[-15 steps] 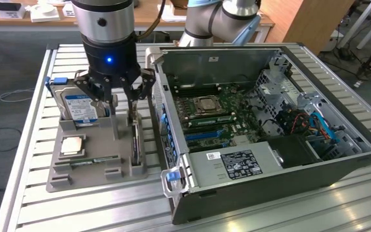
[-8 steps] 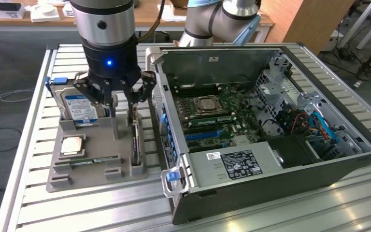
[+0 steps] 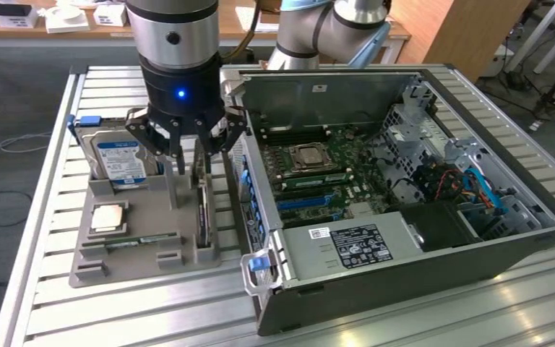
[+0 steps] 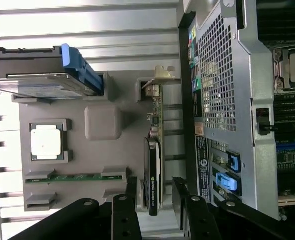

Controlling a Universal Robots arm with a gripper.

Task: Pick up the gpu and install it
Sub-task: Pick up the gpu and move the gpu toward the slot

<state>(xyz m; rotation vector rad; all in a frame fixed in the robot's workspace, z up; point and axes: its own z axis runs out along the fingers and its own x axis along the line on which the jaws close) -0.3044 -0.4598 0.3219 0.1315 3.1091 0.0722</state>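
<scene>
Hand [image 3: 193,160] spread wide over upright gpu [image 3: 202,217], nothing grasped, card's top end partly hidden behind it.

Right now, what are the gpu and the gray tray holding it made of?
The gpu looks like a brownish circuit board with a black cover and a pale metal end bracket. The gray tray is probably plastic, since it looks matte, dull and even-coloured.
</scene>
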